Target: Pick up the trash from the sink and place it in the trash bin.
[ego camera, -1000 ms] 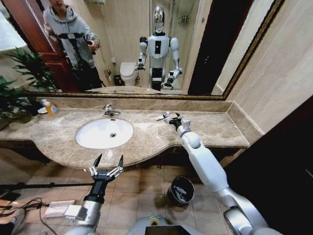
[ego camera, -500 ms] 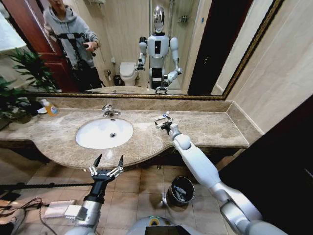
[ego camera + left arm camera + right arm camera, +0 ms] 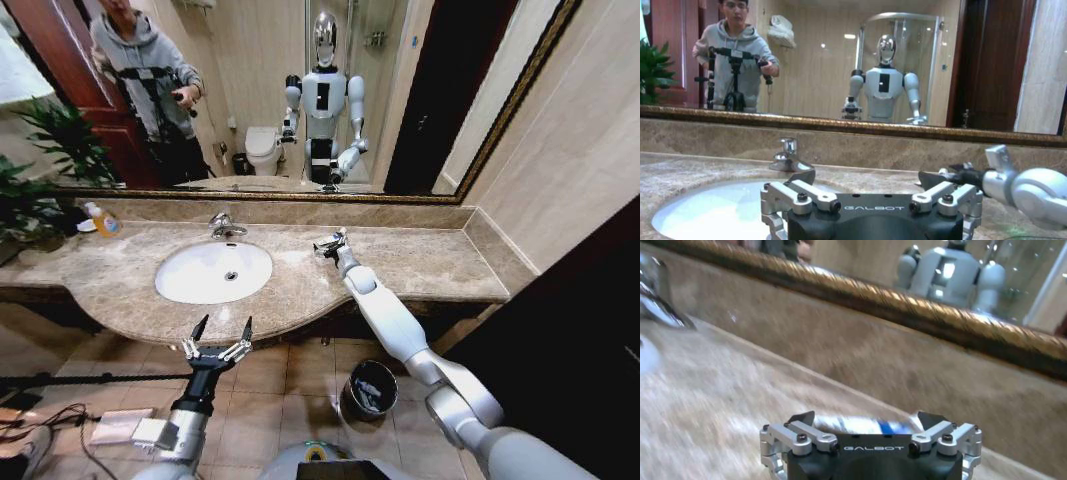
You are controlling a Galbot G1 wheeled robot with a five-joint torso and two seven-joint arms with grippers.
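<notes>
One white blue-banded tube (image 3: 863, 425) between right pincer (image 3: 867, 424) fingers.

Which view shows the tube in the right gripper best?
The right wrist view: the white tube with blue print lies across the right gripper. The head view shows it small; the left wrist view hardly shows it.

Glossy porcelain sink (image 3: 190, 282), polished marble counter (image 3: 420, 262)

One sink (image 3: 213, 271), one faucet (image 3: 222, 226), one trash bin (image 3: 368, 389), one soap bottle (image 3: 102, 220), one white-and-blue tube (image 3: 863, 425), two grippers: left (image 3: 221, 328), right (image 3: 330, 243).
</notes>
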